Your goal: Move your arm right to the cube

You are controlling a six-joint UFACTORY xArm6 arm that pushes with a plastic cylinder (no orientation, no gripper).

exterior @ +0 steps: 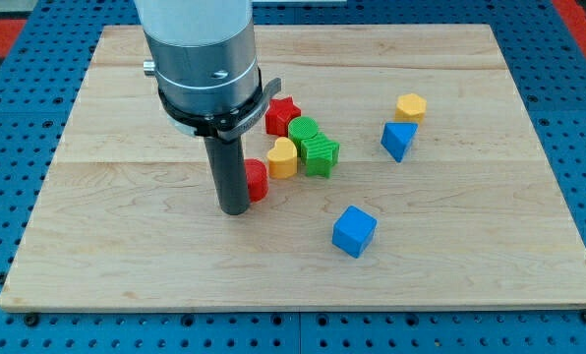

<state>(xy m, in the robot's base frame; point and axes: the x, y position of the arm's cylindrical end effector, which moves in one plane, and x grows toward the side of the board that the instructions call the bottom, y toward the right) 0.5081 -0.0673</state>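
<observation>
A blue cube (354,231) lies on the wooden board (126,256), right of centre toward the view's bottom. My tip (235,208) rests on the board to the cube's left, well apart from it. A small red block (257,180) touches the rod's right side. Just right of it sit a yellow heart-shaped block (283,157), a red star (282,114) and two green blocks (316,147) in a tight cluster.
A blue triangular block (398,139) and a yellow hexagonal block (410,107) lie at the view's right, above the cube. The arm's wide grey body (200,49) hides part of the board's top left. A blue pegboard surrounds the board.
</observation>
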